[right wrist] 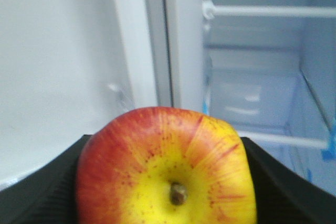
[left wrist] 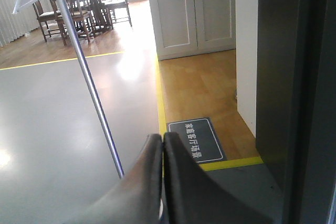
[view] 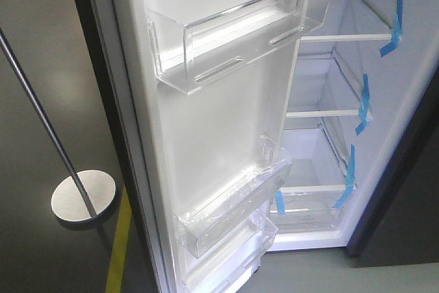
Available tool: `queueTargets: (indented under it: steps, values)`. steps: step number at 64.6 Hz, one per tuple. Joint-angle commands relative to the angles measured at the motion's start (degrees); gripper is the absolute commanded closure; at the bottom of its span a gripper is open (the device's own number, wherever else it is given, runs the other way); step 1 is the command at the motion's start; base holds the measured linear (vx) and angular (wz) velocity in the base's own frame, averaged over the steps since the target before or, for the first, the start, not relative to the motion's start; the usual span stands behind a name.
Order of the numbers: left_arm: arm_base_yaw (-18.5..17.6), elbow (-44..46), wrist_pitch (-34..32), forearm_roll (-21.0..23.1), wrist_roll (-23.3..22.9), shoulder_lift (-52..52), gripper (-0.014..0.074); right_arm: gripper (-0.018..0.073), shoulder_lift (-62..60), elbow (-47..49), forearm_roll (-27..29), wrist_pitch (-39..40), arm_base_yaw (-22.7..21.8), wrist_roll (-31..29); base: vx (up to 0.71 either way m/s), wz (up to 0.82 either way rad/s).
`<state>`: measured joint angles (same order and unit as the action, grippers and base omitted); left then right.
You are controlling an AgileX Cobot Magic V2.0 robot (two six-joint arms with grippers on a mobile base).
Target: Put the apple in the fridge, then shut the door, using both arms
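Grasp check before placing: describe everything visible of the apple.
The apple shows in the right wrist view, and a sliver of it at the top right corner of the exterior view. Its red, streaked skin fades to a yellow patch around a short brown stem, which faces the camera. Its underside is cut off by the frame. The black ribbed jaws of the right gripper press on both its sides. It hangs before the open fridge, not yet inside it.
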<state>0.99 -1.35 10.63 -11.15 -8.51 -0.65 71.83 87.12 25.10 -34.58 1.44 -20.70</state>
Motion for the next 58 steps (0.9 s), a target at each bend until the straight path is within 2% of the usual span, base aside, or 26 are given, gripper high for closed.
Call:
queueTargets:
  steps: [1, 5, 11, 16, 20, 29, 42, 58]
  values:
    - [-0.39, 0.98, -3.93, 0.5, -0.21, -0.87, 0.0603, 0.041, -0.03, 3.51, 14.28, 5.8, -0.21, -12.44, 0.0, 0.0]
    - [-0.39, 0.98, -3.93, 0.5, -0.21, -0.87, 0.0603, 0.041, 1.79, 5.67, 23.97, 3.91, -0.21, -20.46, 0.0, 0.0]
    - [-0.39, 0.98, -3.93, 0.5, -0.21, -0.87, 0.0603, 0.041, 5.58, 8.71, 33.95, 1.23, -0.21, -30.61, 0.0, 0.0]
    - [-0.39, 0.98, -3.93, 0.5, -0.21, -0.87, 0.0603, 0.041, 8.95, 11.63, 40.09, -1.97, -0.21, -35.95, 0.0, 0.0]
    - [-0.39, 0.98, -3.93, 0.5, -0.21, -0.87, 0.0603, 0.041, 11.91, 13.74, 42.9, -4.41, -0.21, -37.91, 0.0, 0.0]
    - [-0.39, 0.98, -3.93, 0.5, -0.21, -0.87, 0.0603, 0.0408, 18.64, 19.43, 45.85, -9.72, -0.21, -38.17, 0.0, 0.0]
    - [-0.39, 0.98, -3.93, 0.5, -0.21, -0.87, 0.0603, 0.0408, 25.34, 24.72, 46.05, -15.8, -0.21, -37.76, 0.0, 0.0]
    - [-0.39, 0.98, -3.94, 0.45, -0.21, -0.87, 0.0603, 0.0368, 28.64, 25.46, 45.84, -17.41, -0.21, -35.27, 0.0, 0.0]
